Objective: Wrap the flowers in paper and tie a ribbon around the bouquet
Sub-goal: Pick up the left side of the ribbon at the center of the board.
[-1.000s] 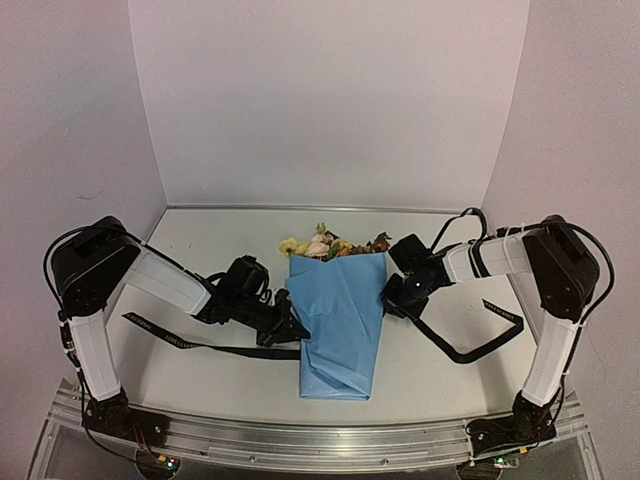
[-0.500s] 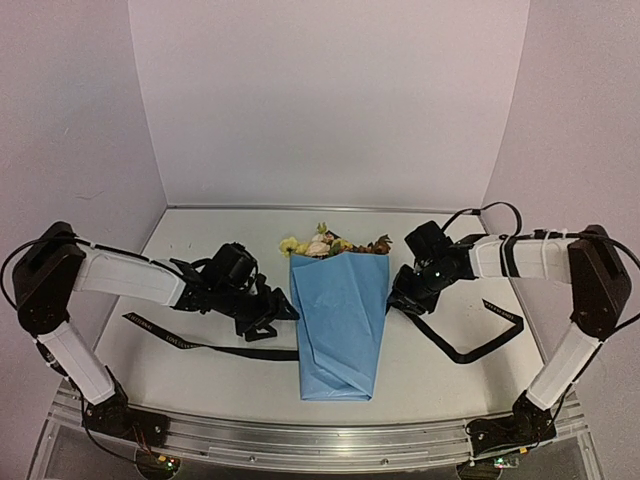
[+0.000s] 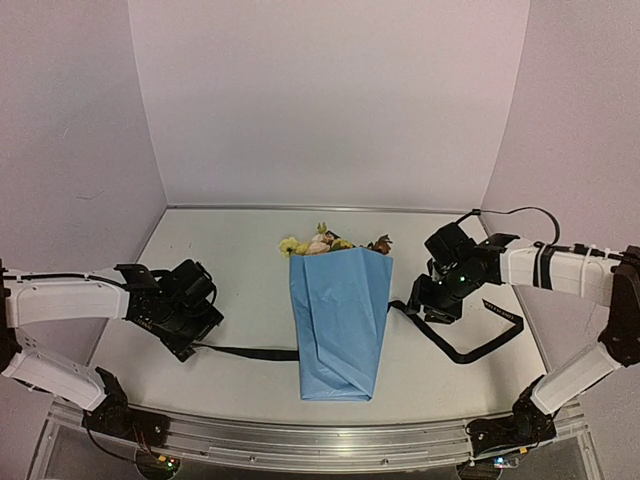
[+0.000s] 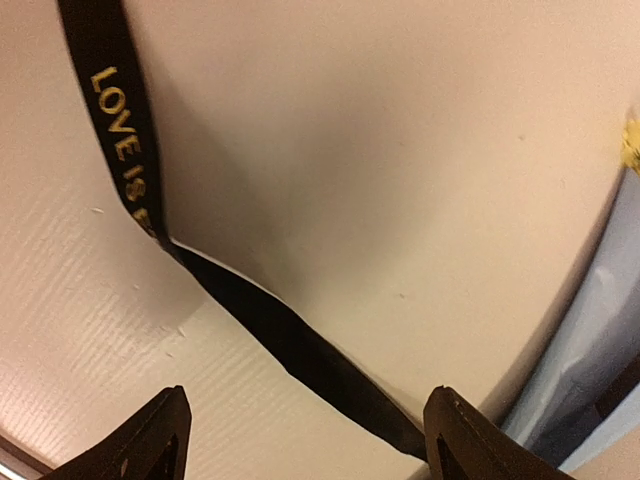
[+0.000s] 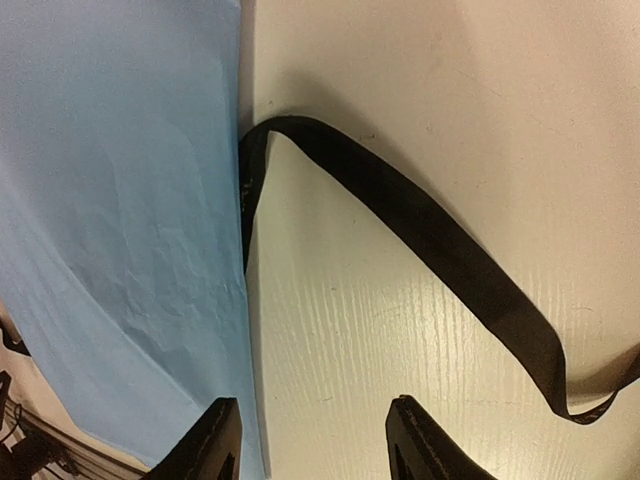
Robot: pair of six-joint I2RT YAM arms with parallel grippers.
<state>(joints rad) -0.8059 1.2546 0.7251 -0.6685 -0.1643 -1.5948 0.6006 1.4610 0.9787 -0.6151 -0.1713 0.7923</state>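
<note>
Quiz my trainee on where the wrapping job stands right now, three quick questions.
1. True or false: the left hand is clamped on the ribbon.
2. At which end do the flowers stick out of the paper? A: the far end. B: the near end. C: both ends.
3. Is the ribbon tied round the paper yet?

Key:
1. False; the hand is open and the ribbon lies on the table.
2. A.
3. No; it trails out loose on both sides of the paper.
</note>
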